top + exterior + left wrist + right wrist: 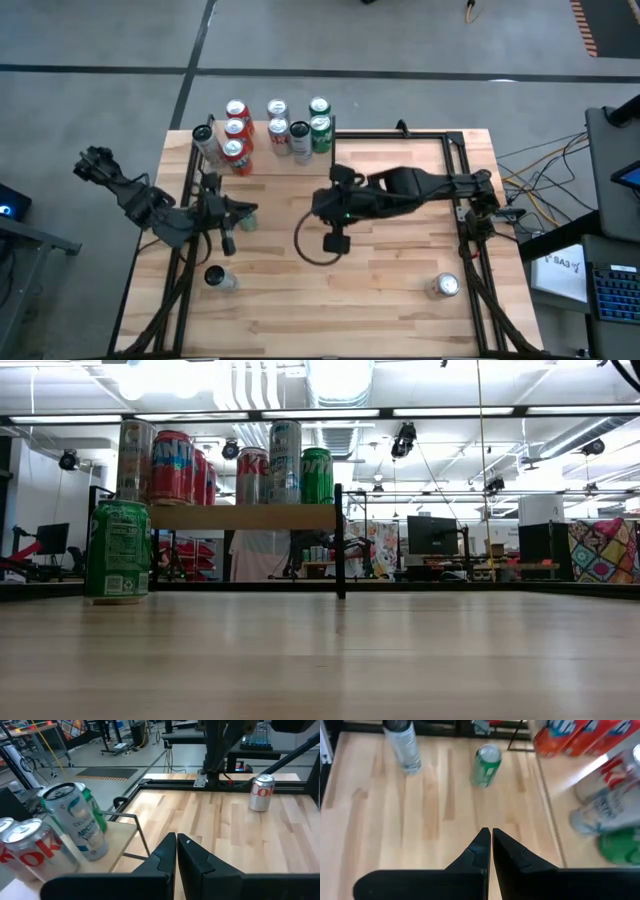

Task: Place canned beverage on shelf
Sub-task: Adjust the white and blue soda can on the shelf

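Observation:
The shelf [285, 166] stands at the table's far left and carries several cans [277, 127]: red, silver and green. In the low view the shelf's board [245, 517] sits raised on black posts. A green can [247, 217] stands upright on the table near the shelf, also in the low view [118, 550] and the right wrist view [486, 765]. My left gripper [232, 208] hovers shut beside the shelf's near edge [122, 837], empty [176, 851]. My right gripper [322, 205] hangs shut over mid-table, pointing toward the green can, empty [491, 845].
A silver can [218, 277] stands near the front left [402, 745]. A silver Coke can [445, 287] stands near the front right [261, 792]. Black frame rails [465, 230] run along the table's sides. Bare wood lies between both table cans.

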Robot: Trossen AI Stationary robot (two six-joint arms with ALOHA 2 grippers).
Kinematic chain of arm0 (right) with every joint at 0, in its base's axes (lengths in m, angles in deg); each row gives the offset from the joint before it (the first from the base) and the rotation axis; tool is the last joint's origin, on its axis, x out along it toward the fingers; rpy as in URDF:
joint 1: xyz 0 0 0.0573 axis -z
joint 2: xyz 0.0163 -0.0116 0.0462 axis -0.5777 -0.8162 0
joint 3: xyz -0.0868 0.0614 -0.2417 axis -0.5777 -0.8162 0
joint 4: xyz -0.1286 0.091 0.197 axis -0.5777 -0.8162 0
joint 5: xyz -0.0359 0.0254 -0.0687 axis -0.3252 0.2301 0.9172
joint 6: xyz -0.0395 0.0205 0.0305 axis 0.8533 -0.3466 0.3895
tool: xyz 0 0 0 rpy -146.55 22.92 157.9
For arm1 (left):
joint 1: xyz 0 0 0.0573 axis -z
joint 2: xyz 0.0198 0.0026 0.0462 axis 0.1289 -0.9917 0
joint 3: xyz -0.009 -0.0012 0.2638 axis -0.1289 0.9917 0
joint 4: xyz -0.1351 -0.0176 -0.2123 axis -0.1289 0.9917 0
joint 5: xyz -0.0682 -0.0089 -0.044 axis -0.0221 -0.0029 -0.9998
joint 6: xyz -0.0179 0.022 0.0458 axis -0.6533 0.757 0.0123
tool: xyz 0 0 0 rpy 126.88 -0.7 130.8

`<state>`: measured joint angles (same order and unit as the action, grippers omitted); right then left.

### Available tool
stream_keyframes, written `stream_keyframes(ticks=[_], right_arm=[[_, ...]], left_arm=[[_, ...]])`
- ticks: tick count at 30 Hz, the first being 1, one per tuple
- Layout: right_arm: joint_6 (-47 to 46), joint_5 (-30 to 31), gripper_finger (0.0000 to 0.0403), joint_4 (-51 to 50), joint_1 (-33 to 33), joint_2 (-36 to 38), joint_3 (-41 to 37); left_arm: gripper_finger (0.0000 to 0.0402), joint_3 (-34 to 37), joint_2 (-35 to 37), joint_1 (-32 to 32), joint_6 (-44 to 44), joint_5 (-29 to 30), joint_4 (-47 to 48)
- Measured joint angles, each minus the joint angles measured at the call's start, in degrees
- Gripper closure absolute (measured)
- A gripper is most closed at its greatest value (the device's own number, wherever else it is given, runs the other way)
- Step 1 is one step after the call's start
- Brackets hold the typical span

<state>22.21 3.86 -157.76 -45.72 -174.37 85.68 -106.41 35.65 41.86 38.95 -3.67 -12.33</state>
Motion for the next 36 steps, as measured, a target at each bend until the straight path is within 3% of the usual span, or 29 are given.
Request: stream_keyframes(ticks=[9,12,18,23,27,36], right_arm=[[-2.01,3.84,0.0394,-6.81,-3.06,-0.04,-0.76],[0.33,5.07,0.0394,-6.26,-1.57,-0.04,-1.55],[6.1,14.39,0.0394,-3.33,4.94,0.17,-1.79],[13.05,10.85,0.0394,2.26,14.12,0.33,-2.44],[17.92,2.36,0.0394,9.96,21.63,0.33,-4.24],[17.98,-7.08,0.0394,15.94,31.81,0.32,-6.32]], left_arm=[[0.0402,0.02,-5.06,2.57,-4.21,0.56,-1.09],[0.0402,0.02,-6.59,2.67,-4.21,0.56,-1.63],[0.0402,-0.07,-8.24,2.65,-3.22,2.95,-2.48],[0.0402,-0.37,-7.99,2.65,-1.18,6.28,-2.54],[0.0402,-0.37,-7.46,2.65,-0.09,9.13,-2.51],[0.0402,-0.37,-6.42,2.63,1.31,11.2,-2.35]])
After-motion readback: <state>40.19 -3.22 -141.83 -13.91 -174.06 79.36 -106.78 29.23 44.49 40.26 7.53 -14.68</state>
